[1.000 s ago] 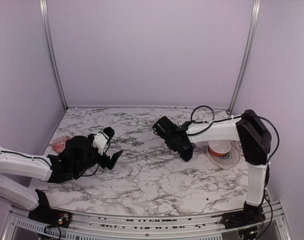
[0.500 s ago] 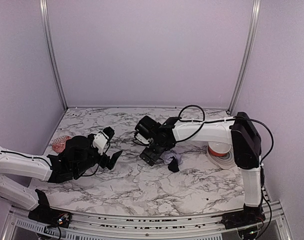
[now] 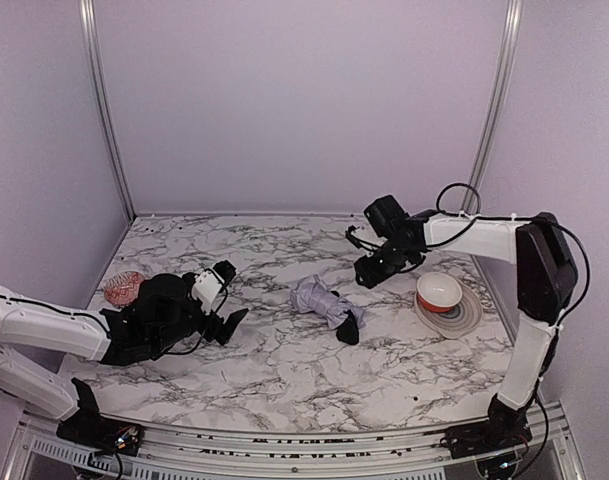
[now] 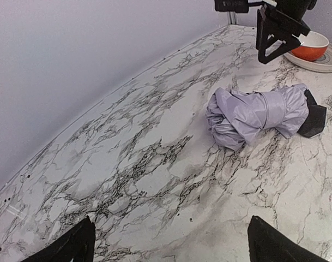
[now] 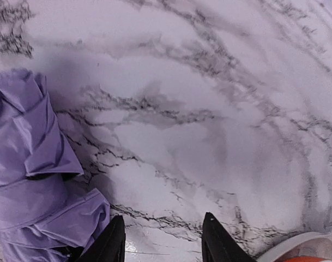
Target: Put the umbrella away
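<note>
- Pink and ribbed, a small object (image 3: 121, 287) lay at the far left of the overhead frame on the marble tabletop (image 3: 284, 390), well apart from the umbrella.
- Just right of it, the left gripper (image 3: 232, 294) was held low over the marble. Its fingers were spread wide with nothing between them, and its wrist view looked across bare marble towards the umbrella.
- At the centre of the frame lay the umbrella (image 3: 324, 302), collapsed into a short lavender bundle on the tabletop. A band of fabric circled its middle and its dark end pointed to the lower right. Neither gripper touched it.
- Up and to the right of the bundle hung the right gripper (image 3: 369, 272), near it but clear of it. Its fingers were parted and empty, and the lavender folds showed at the left edge of its wrist view.
- Farther right, an orange-and-white bowl (image 3: 439, 291) sat on a grey plate (image 3: 462, 322), apart from the umbrella.
- Judged from this layout, the folding looked largely done and the step in hand was a quick move of the right gripper.
- The next move probably called for one gripper to come down over the bundle's middle and close across its narrow width, so the loose fabric would not spring open.
- Where the umbrella should finally go was not evident from these views.
</note>
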Action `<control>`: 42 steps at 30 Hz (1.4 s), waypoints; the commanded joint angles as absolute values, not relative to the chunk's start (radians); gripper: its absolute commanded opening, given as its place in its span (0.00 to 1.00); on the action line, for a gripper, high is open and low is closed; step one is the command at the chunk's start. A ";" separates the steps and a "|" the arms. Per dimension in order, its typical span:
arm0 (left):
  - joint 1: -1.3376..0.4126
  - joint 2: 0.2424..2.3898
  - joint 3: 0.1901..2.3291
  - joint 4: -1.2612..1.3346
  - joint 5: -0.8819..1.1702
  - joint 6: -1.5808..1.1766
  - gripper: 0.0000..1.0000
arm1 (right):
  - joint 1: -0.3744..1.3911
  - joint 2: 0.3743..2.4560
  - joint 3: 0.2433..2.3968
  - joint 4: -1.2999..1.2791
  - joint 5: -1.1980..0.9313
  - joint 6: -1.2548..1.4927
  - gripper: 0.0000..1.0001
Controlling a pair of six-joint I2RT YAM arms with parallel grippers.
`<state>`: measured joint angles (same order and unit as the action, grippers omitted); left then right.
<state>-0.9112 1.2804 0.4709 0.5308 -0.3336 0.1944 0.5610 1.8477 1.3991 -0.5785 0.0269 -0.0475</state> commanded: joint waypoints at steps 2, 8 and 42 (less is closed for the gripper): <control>-0.907 1.359 0.536 0.449 -0.286 0.180 0.94 | 0.600 1.903 1.302 -0.579 -0.121 -0.021 0.40; -0.907 1.469 0.591 0.438 -0.240 0.141 0.88 | 0.690 1.868 1.217 -0.507 -0.141 0.033 0.35; -0.540 1.240 0.567 0.345 -0.478 -0.109 0.99 | 0.131 1.119 0.770 0.177 0.186 0.151 1.00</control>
<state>-0.6613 1.3022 0.6086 0.4313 -0.3424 -0.0154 0.1757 1.1500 0.8684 -0.0257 0.0010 0.1322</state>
